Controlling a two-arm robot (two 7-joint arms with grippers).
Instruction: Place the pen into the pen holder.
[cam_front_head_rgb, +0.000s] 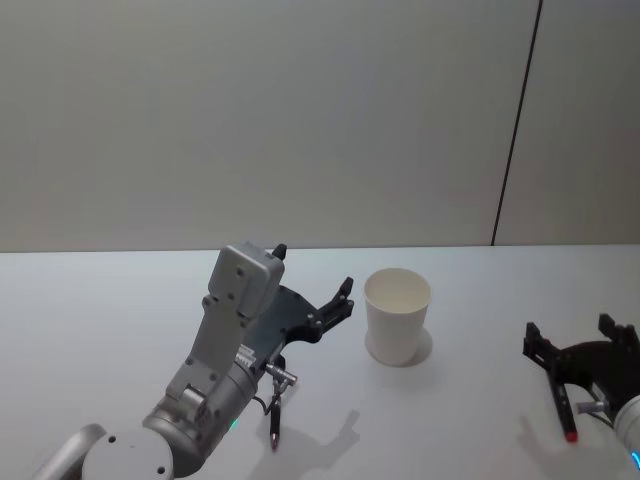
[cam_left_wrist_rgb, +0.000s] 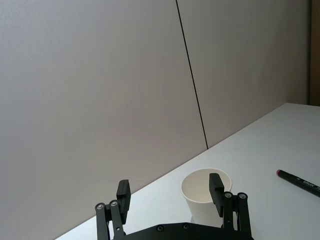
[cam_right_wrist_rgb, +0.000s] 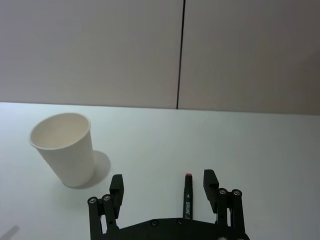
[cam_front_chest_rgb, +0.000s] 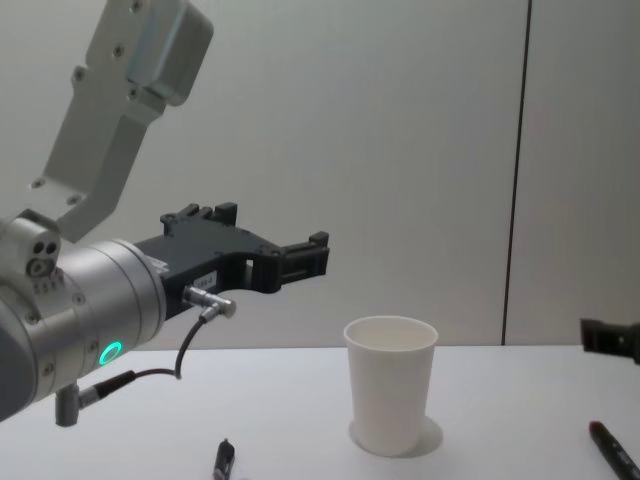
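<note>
White pen holder (cam_front_head_rgb: 397, 318) upright near left tool (cam_front_head_rgb: 314, 268)

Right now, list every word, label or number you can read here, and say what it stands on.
On the pen with the red end: white lettering on the black barrel, too small to read.
On the sticker on the left end effector: print too blurred to read.
On the pen holder: nothing, plain white.
</note>
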